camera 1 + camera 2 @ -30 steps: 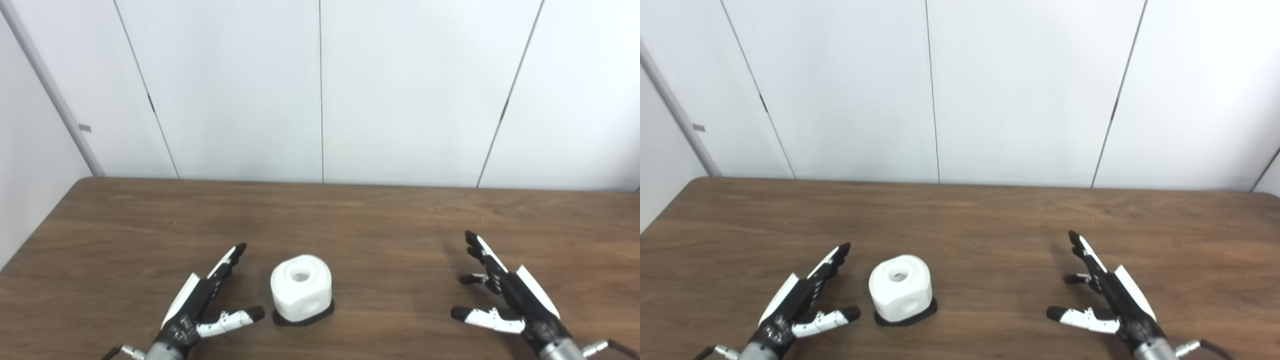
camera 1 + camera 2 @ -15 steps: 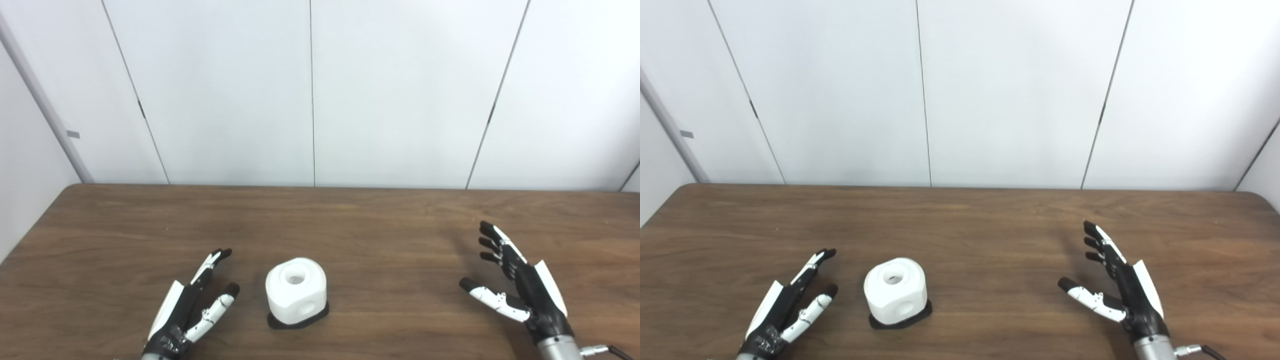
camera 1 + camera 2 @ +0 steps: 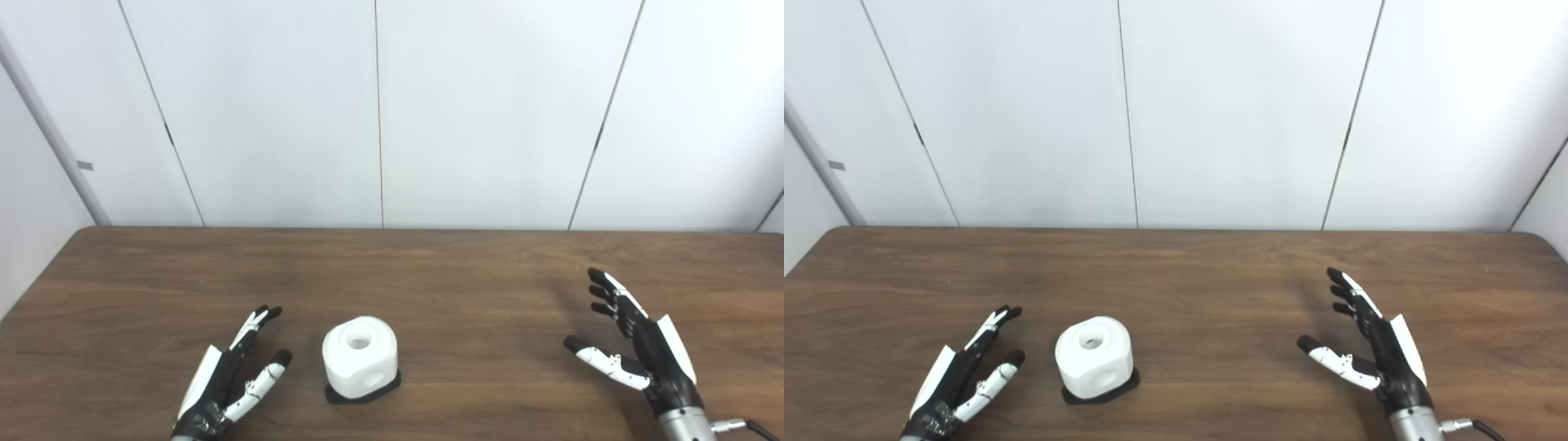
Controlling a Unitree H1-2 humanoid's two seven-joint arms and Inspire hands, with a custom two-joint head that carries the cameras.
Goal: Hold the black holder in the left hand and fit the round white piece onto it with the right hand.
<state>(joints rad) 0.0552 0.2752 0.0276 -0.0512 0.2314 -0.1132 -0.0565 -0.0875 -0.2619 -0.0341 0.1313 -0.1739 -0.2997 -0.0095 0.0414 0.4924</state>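
Round white piece [image 3: 360, 361]: sitting upright on the black holder [image 3: 364, 394], a round hole facing up and another showing on its near side.
Black holder: lying flat on the wooden table [image 3: 429, 269], toward the near edge, only its dark rim peeking out under the white piece.
Left hand [image 3: 228, 383]: resting low near the table, just left of the piece and not touching it; fingers spread and stretched forward, grasping nothing.
Right hand [image 3: 640, 354]: hovering well apart from the piece, off to the right; fingers fanned out, thumb pointing inward, holding nothing.
Backdrop: white wall panels [image 3: 380, 110] standing behind the table.
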